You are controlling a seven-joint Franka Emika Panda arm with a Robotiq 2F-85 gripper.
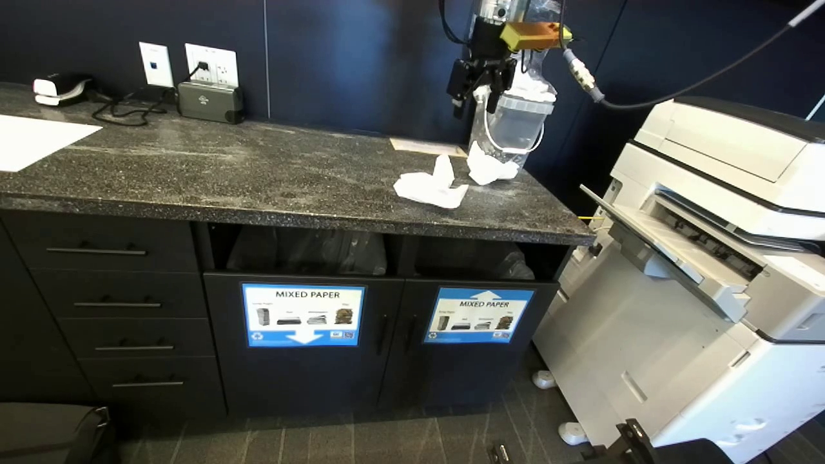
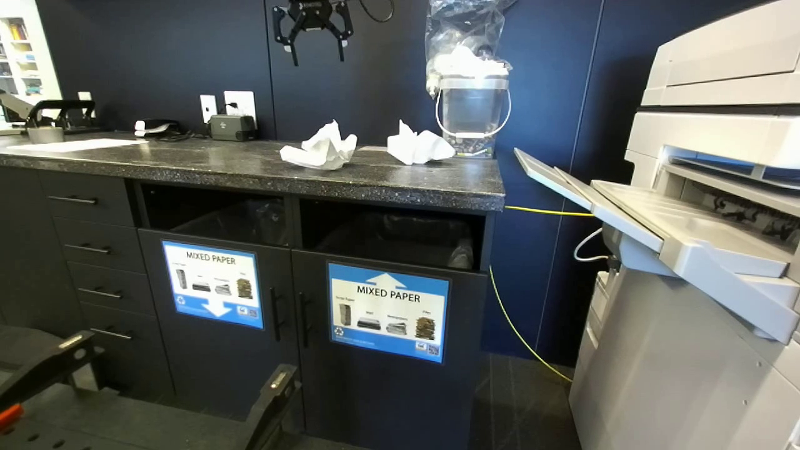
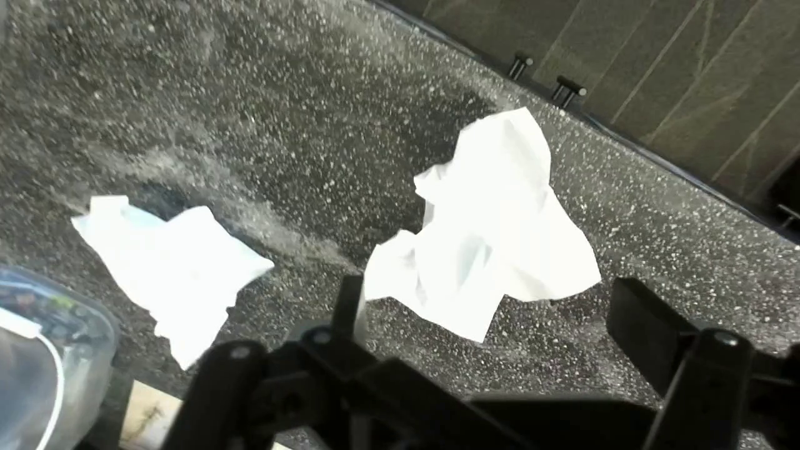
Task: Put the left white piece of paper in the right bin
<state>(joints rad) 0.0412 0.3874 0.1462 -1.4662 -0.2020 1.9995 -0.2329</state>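
The left paper (image 2: 322, 150) lay crumpled left of frame centre in an exterior view, below the wide-spread, empty pincer (image 2: 319, 61). Centring over it, then lightly pinching a raised fold, seemed best before heading to the right bin (image 2: 400, 236), mid-frame.

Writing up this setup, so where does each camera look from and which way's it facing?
Exterior view: set high, angled down at the counter; fingers show near the top.
Exterior view: set slightly above counter level, facing the mixed-paper signs and wall; fingers, spread, at the top.
Wrist view: set behind the fingers, which show along the bottom, facing down at two crumpled papers.
Shared: both exterior views show the printer and signs; all three show both papers.
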